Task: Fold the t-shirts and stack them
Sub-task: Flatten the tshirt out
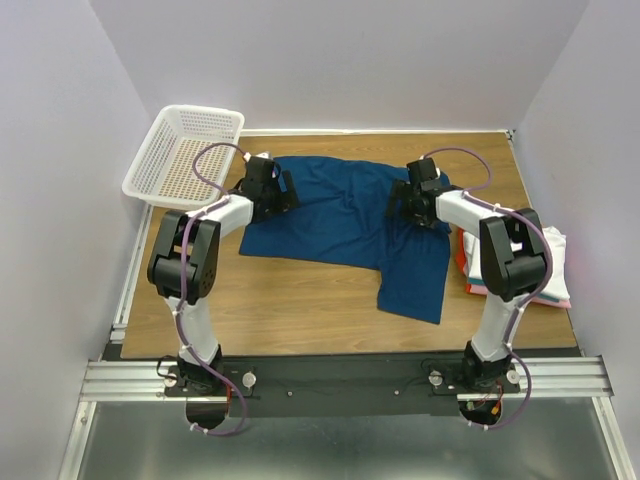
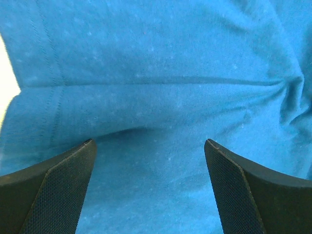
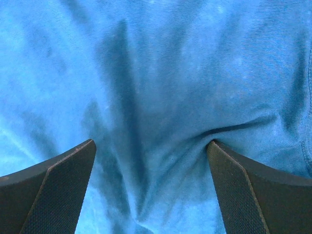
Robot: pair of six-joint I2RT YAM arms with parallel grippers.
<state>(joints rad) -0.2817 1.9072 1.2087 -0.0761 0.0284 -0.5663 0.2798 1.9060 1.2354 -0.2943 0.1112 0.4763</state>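
Blue tee (image 1: 345,215) was spread out mid-surface (image 1: 300,310). Left end effector (image 2: 148,146) was at its 9 o'clock edge and right end effector (image 3: 151,146) at 3 o'clock. Both were wide open over the cloth, nothing pinched. Folded tees (image 1: 556,268) sat far out at 3 o'clock.

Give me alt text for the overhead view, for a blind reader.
A blue t-shirt lies spread on the wooden table, with the left gripper and right gripper down over it. A white basket sits far left, folded tees right.

Bare table (image 1: 300,300) at near edge passable, mesh basket (image 1: 185,150) blocks far left — folded stack (image 1: 560,270) crowds right.
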